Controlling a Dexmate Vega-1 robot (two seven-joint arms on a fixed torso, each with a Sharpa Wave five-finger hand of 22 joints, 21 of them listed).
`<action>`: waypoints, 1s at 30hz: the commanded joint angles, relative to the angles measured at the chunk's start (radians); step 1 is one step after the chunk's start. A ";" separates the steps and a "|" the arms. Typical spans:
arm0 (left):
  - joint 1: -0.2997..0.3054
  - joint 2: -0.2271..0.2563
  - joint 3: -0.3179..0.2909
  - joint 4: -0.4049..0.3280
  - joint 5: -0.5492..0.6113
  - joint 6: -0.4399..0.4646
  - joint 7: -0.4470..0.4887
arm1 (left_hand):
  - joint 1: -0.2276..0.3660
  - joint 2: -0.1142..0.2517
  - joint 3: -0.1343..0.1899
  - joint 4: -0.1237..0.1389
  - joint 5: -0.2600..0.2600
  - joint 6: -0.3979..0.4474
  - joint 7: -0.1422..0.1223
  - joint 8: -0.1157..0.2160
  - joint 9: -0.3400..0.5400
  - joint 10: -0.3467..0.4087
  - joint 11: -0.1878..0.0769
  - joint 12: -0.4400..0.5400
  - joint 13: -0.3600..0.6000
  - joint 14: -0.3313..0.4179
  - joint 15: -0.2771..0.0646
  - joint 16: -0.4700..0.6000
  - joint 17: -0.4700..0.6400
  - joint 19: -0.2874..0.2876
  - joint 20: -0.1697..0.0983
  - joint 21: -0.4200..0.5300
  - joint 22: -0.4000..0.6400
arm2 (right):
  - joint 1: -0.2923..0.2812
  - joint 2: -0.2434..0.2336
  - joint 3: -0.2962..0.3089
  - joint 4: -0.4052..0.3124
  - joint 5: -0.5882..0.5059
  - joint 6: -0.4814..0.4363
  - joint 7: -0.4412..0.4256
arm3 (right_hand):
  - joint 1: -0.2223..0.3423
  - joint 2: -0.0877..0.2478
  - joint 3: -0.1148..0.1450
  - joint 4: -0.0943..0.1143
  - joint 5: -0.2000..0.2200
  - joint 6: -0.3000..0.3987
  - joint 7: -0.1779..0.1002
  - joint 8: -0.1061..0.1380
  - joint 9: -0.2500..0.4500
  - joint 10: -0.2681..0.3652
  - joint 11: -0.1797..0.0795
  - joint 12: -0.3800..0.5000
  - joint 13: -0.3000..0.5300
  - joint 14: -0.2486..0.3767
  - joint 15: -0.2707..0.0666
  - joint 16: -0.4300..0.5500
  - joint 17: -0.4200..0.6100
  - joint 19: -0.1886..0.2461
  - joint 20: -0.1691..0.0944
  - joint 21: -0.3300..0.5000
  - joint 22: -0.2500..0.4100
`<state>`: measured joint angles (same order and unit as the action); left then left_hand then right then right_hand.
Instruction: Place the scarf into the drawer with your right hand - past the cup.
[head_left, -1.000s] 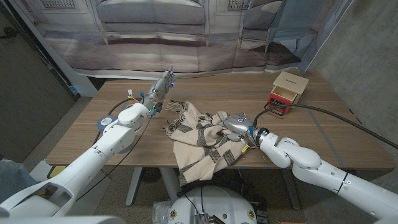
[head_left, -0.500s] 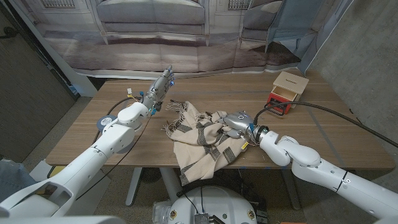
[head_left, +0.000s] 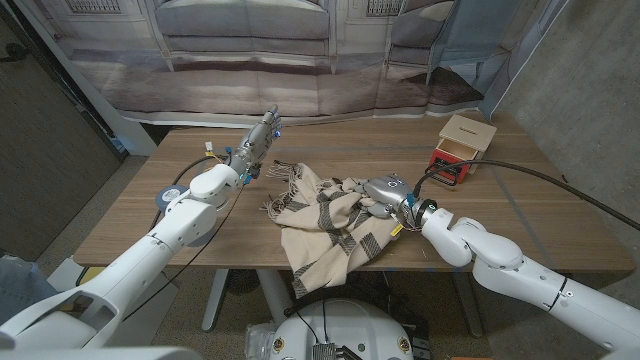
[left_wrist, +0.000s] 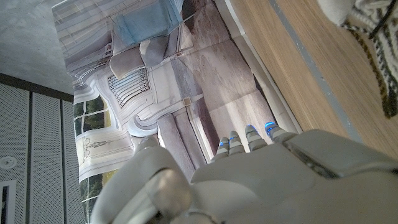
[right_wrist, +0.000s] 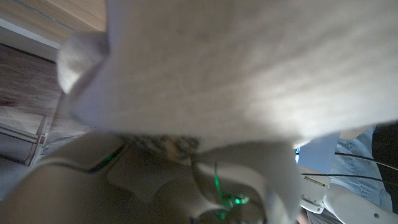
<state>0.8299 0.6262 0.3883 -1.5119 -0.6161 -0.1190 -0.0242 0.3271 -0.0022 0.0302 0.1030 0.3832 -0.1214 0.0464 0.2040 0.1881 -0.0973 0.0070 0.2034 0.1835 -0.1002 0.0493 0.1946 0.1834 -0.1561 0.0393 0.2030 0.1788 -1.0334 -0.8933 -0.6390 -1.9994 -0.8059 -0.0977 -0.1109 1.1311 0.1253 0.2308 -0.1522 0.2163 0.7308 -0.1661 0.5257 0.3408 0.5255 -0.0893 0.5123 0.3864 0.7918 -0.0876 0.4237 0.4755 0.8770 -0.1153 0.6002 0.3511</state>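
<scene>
Beige scarf (head_left: 325, 222) gripped by right hand (head_left: 381, 192), hem over table edge (head_left: 240, 268).

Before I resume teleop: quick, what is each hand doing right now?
Left hand: raised over the table, fingers straight, holding nothing.
Right hand: on the scarf, apparently gripping it.

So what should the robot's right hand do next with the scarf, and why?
Probably lift a little. The right hand grips the bunched edge of the scarf, but most of the cloth lies on the table and hangs over its near edge. The drawer sits open further right.
</scene>
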 joint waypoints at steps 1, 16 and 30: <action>-0.002 -0.001 0.000 0.006 -0.002 -0.004 -0.005 | 0.001 0.010 -0.002 0.002 0.006 0.004 0.000 -0.003 0.003 -0.002 -0.001 -0.001 0.004 -0.004 -0.003 -0.004 0.003 0.000 0.006 -0.001 0.005 | -0.022 -0.012 0.031 -0.047 0.013 -0.019 -0.011 | 0.010 0.006 0.006 0.007 -0.004 0.013 0.002 0.009 0.008 0.015 0.000 0.007 0.007 0.013 -0.142 0.002 0.007 -0.006 -0.109 0.012 0.007; -0.017 -0.001 0.010 0.018 0.002 0.009 -0.016 | 0.003 0.012 -0.005 0.002 0.006 0.005 0.000 -0.002 0.004 -0.002 -0.004 -0.001 0.004 -0.004 -0.004 -0.004 0.003 0.000 0.005 -0.001 0.005 | -0.037 -0.029 0.072 -0.097 0.004 -0.044 -0.015 | 0.013 0.016 0.007 0.014 -0.017 0.022 0.007 0.018 0.012 0.049 -0.006 0.020 0.025 0.035 -0.143 0.005 0.020 -0.006 -0.109 0.040 0.020; -0.005 0.002 -0.006 0.009 -0.001 -0.005 0.000 | 0.004 0.013 -0.007 0.002 0.006 0.005 0.000 -0.003 0.004 -0.002 -0.002 -0.001 0.004 -0.005 -0.003 -0.004 0.003 -0.001 0.003 -0.001 0.005 | -0.049 -0.036 0.117 -0.127 0.036 -0.032 -0.040 | 0.022 0.016 0.008 0.012 -0.024 0.025 0.008 0.021 0.013 0.050 -0.003 0.019 0.040 0.039 -0.142 0.000 0.028 -0.012 -0.109 0.061 0.030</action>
<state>0.8179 0.6272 0.3906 -1.5000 -0.6149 -0.1180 -0.0285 0.3310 0.0017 0.0304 0.1031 0.3832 -0.1214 0.0464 0.2040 0.1881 -0.0973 0.0071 0.2034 0.1834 -0.1002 0.0493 0.1946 0.1834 -0.1561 0.0393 0.2030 0.1788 -1.0726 -0.9221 -0.5523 -2.0991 -0.7825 -0.1338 -0.1365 1.1431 0.1372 0.2332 -0.1416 0.1958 0.7488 -0.1590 0.5401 0.3507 0.5683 -0.0930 0.5304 0.4201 0.8220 -0.1001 0.4200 0.4993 0.8686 -0.1089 0.6546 0.3775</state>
